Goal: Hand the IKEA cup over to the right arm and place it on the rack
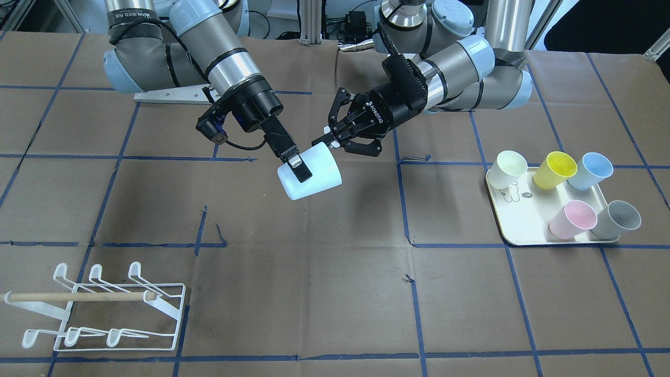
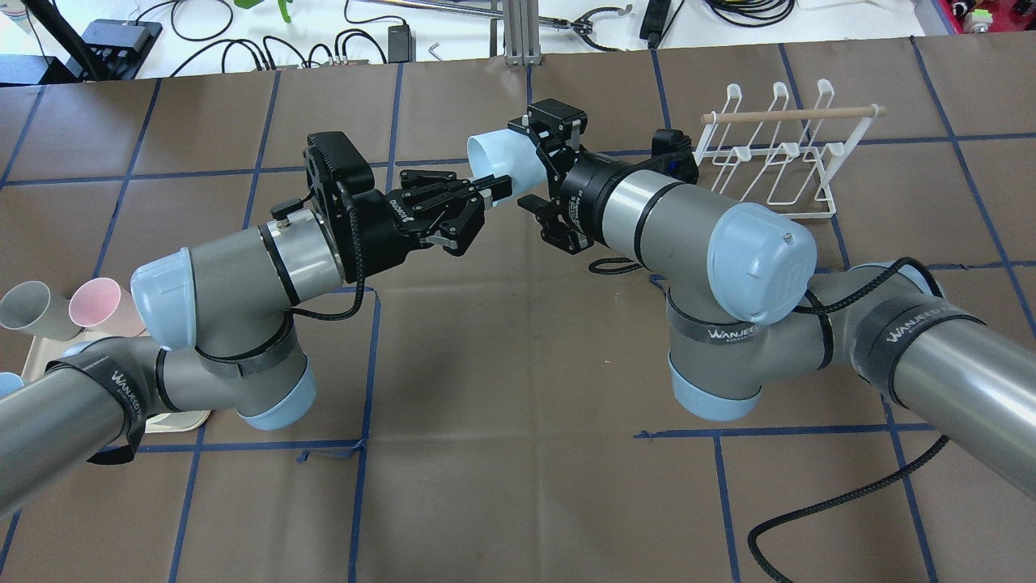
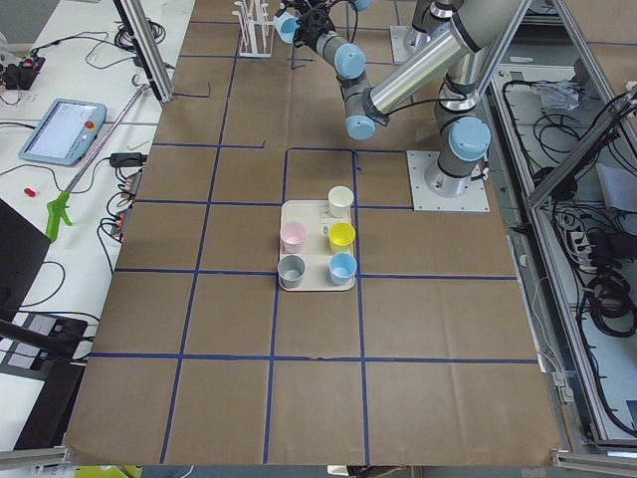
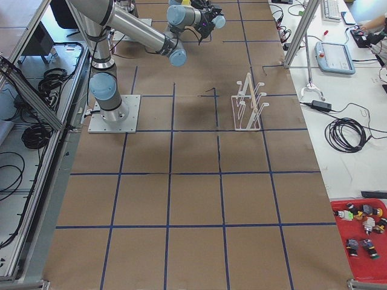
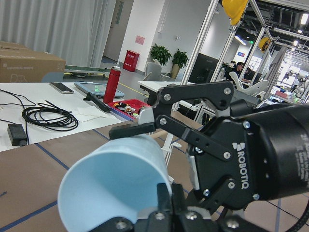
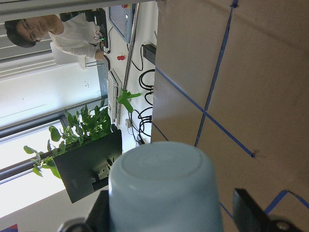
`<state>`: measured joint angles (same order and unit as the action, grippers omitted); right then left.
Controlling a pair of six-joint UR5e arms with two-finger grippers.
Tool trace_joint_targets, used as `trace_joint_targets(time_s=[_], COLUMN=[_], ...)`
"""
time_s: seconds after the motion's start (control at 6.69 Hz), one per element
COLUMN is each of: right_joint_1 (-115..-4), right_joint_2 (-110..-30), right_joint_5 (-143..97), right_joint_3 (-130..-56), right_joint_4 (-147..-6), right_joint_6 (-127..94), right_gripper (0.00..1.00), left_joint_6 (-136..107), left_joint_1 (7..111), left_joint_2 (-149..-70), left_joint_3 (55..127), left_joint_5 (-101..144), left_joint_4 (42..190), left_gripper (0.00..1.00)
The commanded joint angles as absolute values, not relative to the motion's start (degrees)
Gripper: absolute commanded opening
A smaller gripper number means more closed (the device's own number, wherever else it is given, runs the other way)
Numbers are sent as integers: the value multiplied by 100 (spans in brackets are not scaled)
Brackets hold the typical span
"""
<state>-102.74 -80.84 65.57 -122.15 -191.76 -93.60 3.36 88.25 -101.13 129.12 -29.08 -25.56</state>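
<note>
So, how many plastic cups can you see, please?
6. Five sit on the cream rectangular tray: a cream cup, a yellow cup, a light blue cup, a pink cup, a grey cup. The sixth, a pale blue plastic cup, is held by the left gripper.

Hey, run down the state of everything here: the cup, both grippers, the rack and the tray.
Cup: in mid-air on its side, between both grippers.
Left gripper: shut on the cup's rim, one finger inside.
Right gripper: open, fingers straddling the cup near its base.
Rack: on the table, no cup on it.
Tray: holds five other cups, mouths up.
</note>
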Motion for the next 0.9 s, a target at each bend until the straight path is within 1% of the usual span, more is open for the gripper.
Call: trace_joint_targets(time_s=[0.0,0.15,0.3,0.45,0.6,0.75], right_joint_1=[-10274,-10274,-10274,-10274,-10274,-10257], right_joint_2=[-8095,-8095,-8095,-8095,-8103,-8104], right_joint_5=[6530,6530,6539,6539,6539,6539], right_joint_3=[-12208,-12208,-12208,-12208,-12199,-12199], right_joint_4=[-19178,-19178,-19178,-19178,-19178,-19178], right_joint_6=[-9360,-9360,-9360,-9360,-9360,-9360], right_gripper=[59,54,45,40,39,38], left_joint_6=[343,334,343,325,169,115], left_joint_1=[8824,8824,8824,8824,8816,8815], left_joint_2=[-10107,-10081,-10064,-10046,-10055,-10063], left_joint_3=[12911,12902,12859,12850,12832,12823], left_joint_5=[-2918,-2927,-3144,-3468,-3480,-3489], left_joint_4=[-2558,-2558,-2566,-2566,-2575,-2584], left_gripper=[7,12,33,56,89,98])
